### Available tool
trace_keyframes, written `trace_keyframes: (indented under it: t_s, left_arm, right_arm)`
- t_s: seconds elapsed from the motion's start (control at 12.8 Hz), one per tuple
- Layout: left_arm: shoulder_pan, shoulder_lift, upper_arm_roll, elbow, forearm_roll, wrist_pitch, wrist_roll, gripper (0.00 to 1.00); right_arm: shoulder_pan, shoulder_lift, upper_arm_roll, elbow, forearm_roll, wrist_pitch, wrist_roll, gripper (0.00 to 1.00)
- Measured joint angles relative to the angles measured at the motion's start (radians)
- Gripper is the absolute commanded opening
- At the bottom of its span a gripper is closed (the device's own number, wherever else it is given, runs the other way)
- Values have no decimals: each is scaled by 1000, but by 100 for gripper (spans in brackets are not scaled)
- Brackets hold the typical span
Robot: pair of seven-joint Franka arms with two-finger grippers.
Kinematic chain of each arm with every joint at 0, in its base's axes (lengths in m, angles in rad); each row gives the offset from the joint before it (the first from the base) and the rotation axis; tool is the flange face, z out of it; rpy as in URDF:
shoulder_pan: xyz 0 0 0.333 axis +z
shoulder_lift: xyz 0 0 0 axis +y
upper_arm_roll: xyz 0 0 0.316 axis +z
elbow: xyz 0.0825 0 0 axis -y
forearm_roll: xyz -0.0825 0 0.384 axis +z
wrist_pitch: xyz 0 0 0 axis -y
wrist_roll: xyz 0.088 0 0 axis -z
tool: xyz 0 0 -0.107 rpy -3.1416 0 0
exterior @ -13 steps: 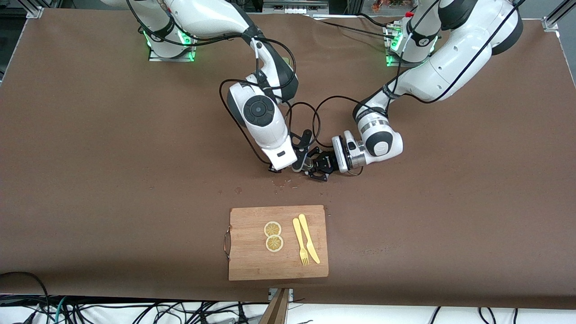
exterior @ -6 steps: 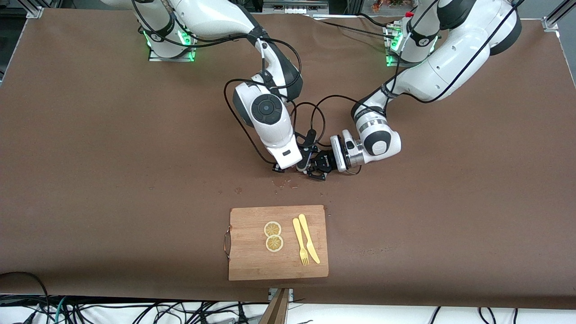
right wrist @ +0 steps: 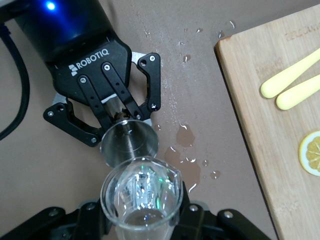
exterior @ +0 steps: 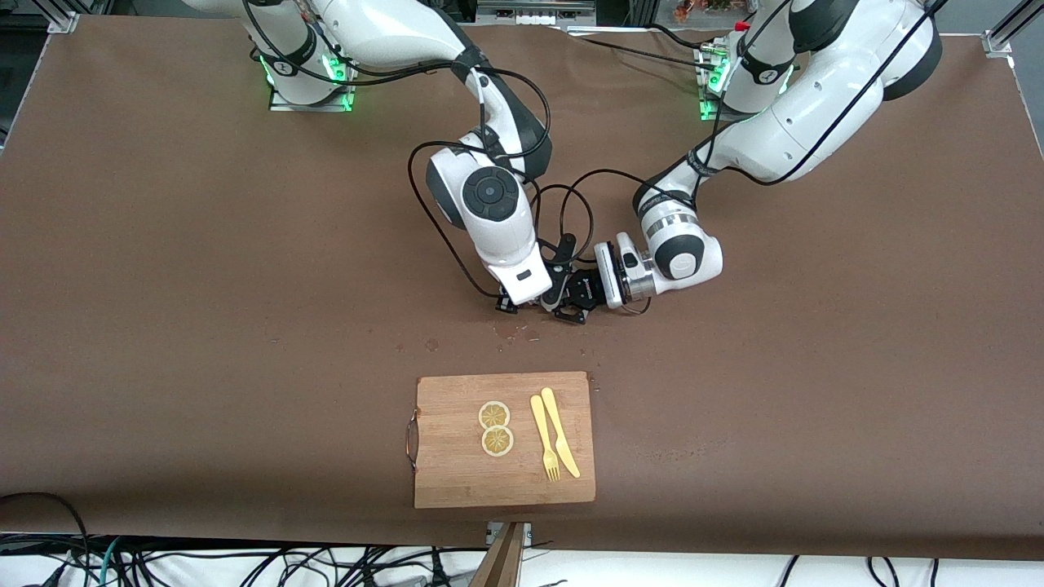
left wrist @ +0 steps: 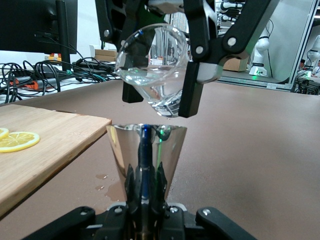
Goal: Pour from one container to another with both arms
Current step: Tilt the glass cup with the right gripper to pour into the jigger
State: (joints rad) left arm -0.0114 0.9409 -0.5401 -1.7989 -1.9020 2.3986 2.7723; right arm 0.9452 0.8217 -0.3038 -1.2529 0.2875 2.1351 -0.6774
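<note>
Two containers meet mid-table, farther from the front camera than the cutting board (exterior: 504, 440) with two lemon slices (exterior: 495, 427): the right gripper (left wrist: 162, 95) clamps a tilted glass (left wrist: 152, 67) holding clear liquid over the steel cup (left wrist: 146, 152) clamped by the left gripper (right wrist: 116, 117).

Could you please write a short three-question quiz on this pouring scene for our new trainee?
1. True or false: the right gripper holds a clear glass cup tilted over a shiny metal cone-shaped jigger.
2. Which gripper holds the jigger?
3. The light wooden cutting board carries: A) two lemon slices, B) a red mug, C) a spoon.

Key: 1 true; 2 the left gripper; 3 A.
</note>
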Motion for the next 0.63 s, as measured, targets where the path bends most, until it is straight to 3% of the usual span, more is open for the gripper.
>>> trace_keyframes:
  t_s: [0.63]
  left_arm:
    - [0, 0, 0, 0, 0, 0, -1, 0]
  right_arm:
    - [14, 1, 0, 1, -80, 0, 0, 17]
